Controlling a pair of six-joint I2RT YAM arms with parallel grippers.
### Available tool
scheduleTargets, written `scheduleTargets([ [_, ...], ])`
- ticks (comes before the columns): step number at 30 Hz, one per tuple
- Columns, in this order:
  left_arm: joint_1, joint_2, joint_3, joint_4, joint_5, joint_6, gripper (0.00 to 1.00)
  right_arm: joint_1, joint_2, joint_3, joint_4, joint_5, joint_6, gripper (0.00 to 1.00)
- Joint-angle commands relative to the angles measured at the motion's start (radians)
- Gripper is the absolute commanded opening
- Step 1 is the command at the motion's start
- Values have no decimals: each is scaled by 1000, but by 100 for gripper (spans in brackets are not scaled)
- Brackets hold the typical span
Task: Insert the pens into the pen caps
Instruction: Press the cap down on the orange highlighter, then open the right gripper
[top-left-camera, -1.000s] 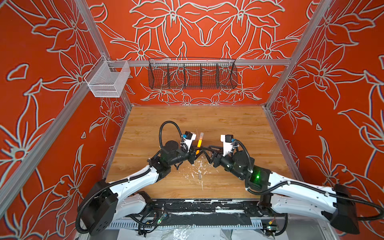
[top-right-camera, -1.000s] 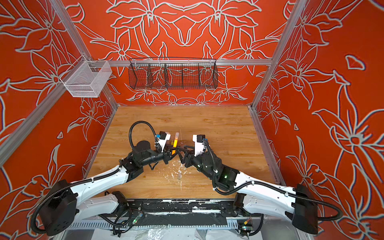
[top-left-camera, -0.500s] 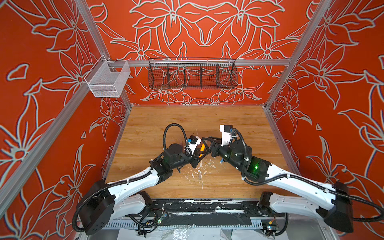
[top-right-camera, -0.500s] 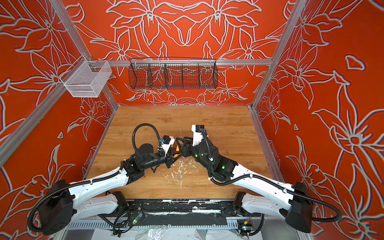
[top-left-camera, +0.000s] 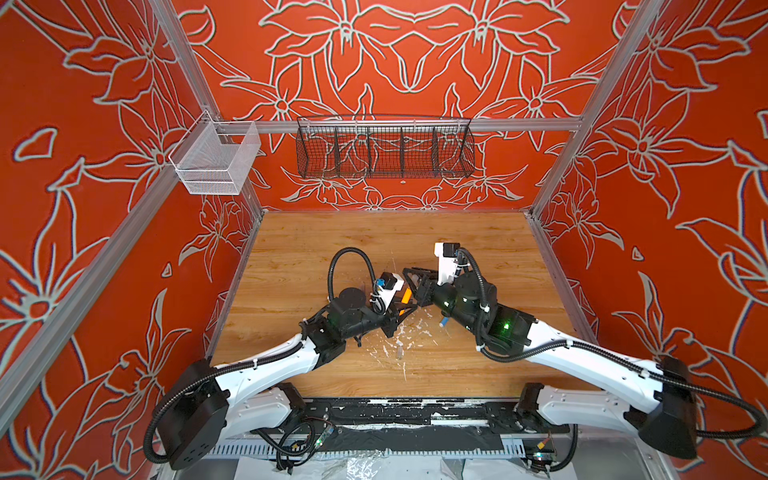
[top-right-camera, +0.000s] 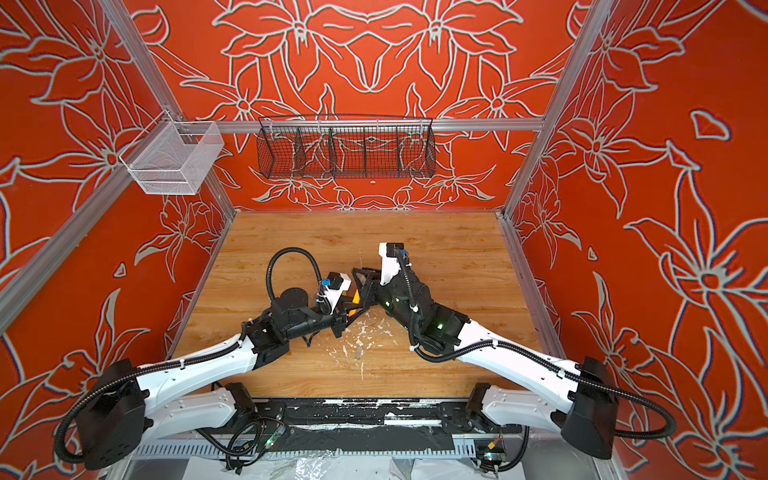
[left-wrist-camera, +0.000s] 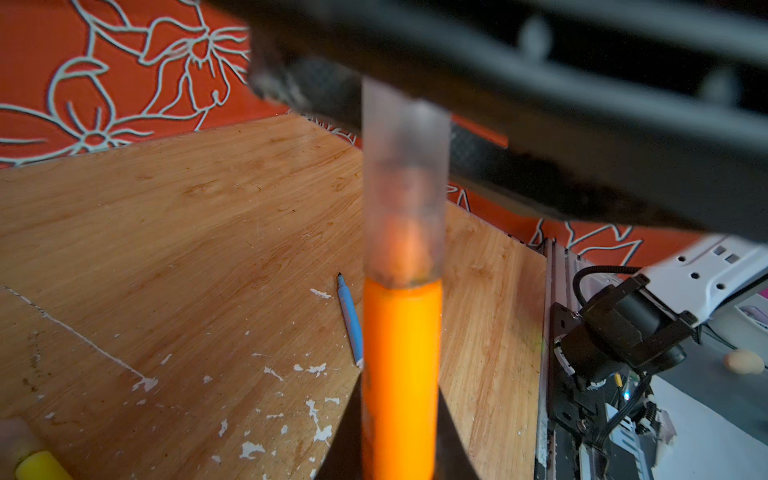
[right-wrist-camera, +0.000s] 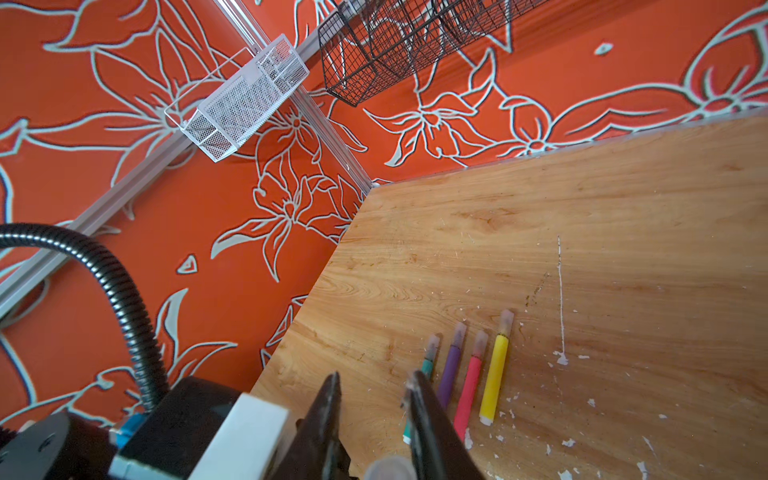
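- The left claw (top-left-camera: 403, 305) is clamped on the orange pen (left-wrist-camera: 399, 374), up over the middle of the bench (top-left-camera: 374, 237).
- A clear cap (left-wrist-camera: 403, 187) sits on the pen's tip, between the fingers (right-wrist-camera: 419, 415) of the right claw (right-wrist-camera: 376, 386); I cannot tell if they squeeze it.
- A blue pen (left-wrist-camera: 349, 320) lies near, among white flecks (left-wrist-camera: 318, 419).
- The green pen (right-wrist-camera: 428, 368), purple pen (right-wrist-camera: 451, 370), pink pen (right-wrist-camera: 469, 390) and yellow pen (right-wrist-camera: 494, 374) lie capped in a row beside the left claw.
- Open wood runs from the claws to the back wall (top-left-camera: 415, 62).
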Motion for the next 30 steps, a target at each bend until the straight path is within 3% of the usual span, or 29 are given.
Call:
scheduleTargets([
  [1,-9,-20,32,10,-2,20,0,-5,12,23,-4,-25,10,21],
  [7,-9,-31,27,13,-11,13,0,-3,20,-5,-1,-31,26,0],
  [16,-8,-55,36,5,-92,-26,0,27,35,-59,-3,-100,23,0],
  [20,-6,-75,53,13,-182,-40,0,70,27,-89,-22,-106,15,0],
  [24,-7,-73,118,-14,-291,-27,0,120,32,-124,-20,-106,20,0],
  [30,-3,-75,211,-7,-326,2,0,169,65,-146,-15,-122,30,0],
])
